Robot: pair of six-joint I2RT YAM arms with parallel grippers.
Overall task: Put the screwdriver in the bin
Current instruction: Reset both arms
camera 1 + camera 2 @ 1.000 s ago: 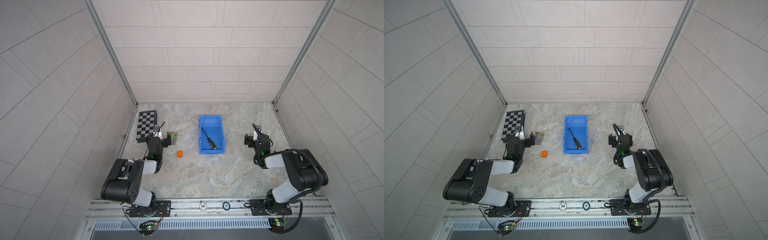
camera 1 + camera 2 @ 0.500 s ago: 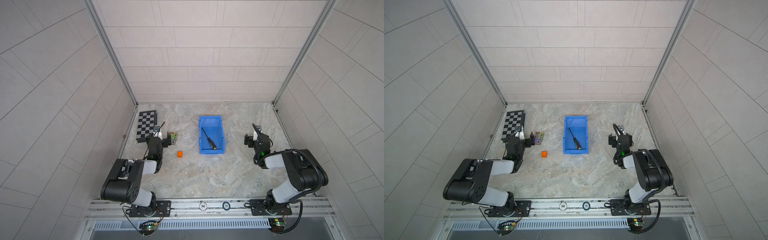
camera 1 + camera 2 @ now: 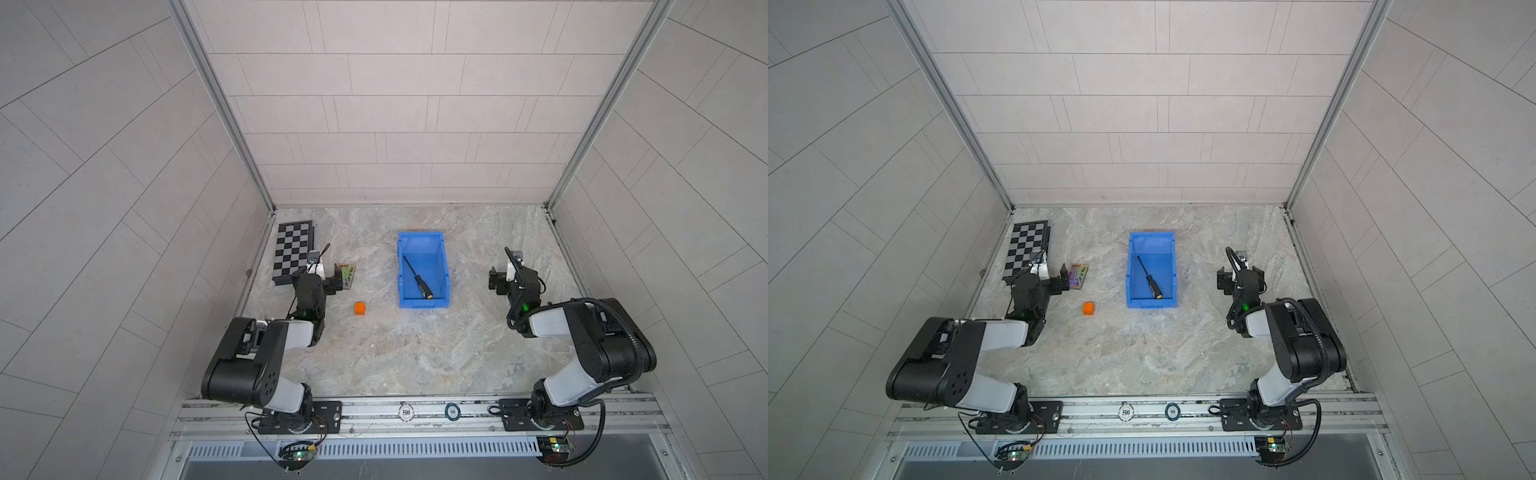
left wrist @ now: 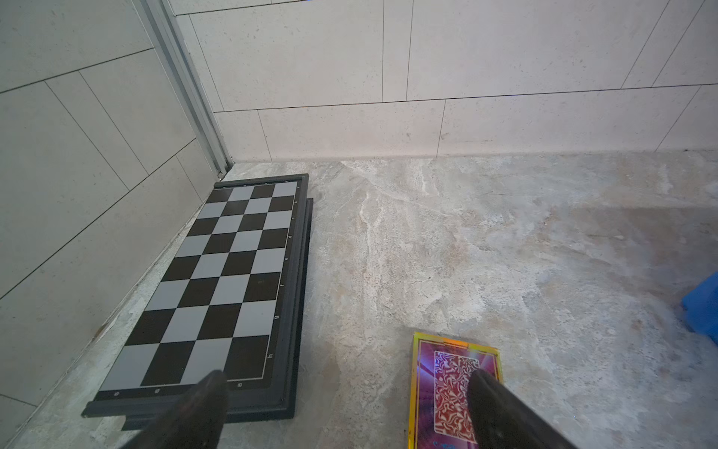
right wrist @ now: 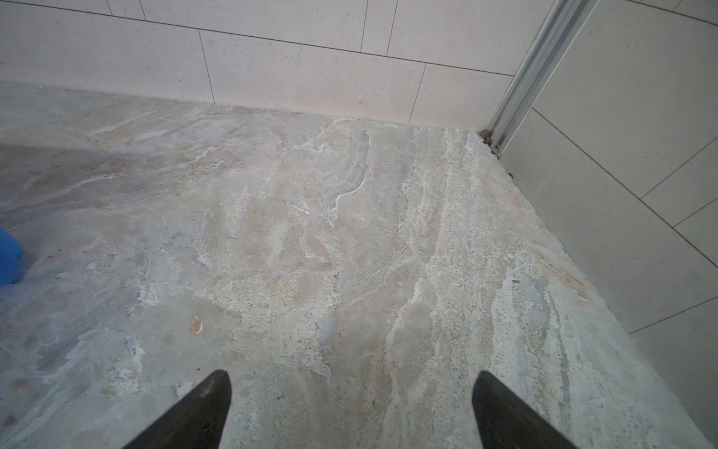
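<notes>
The screwdriver (image 3: 417,277) (image 3: 1149,278), black-handled with a yellow butt, lies diagonally on the floor of the blue bin (image 3: 420,237) (image 3: 1151,237) in both top views. Nothing touches it. My left gripper (image 3: 326,274) (image 3: 1052,276) (image 4: 347,383) stands open and empty, low over the table left of the bin. One fingertip hangs over a chessboard corner, the other over a card. My right gripper (image 3: 505,280) (image 3: 1239,276) (image 5: 347,383) is open and empty over bare marble right of the bin. A sliver of the bin (image 4: 703,307) (image 5: 7,252) shows in each wrist view.
A folded chessboard (image 3: 293,253) (image 4: 225,280) lies along the left wall. A shiny patterned card (image 3: 346,276) (image 4: 454,388) lies beside it. A small orange cube (image 3: 360,308) (image 3: 1088,308) sits on the marble left of the bin. Two poker chips (image 3: 405,412) rest on the front rail.
</notes>
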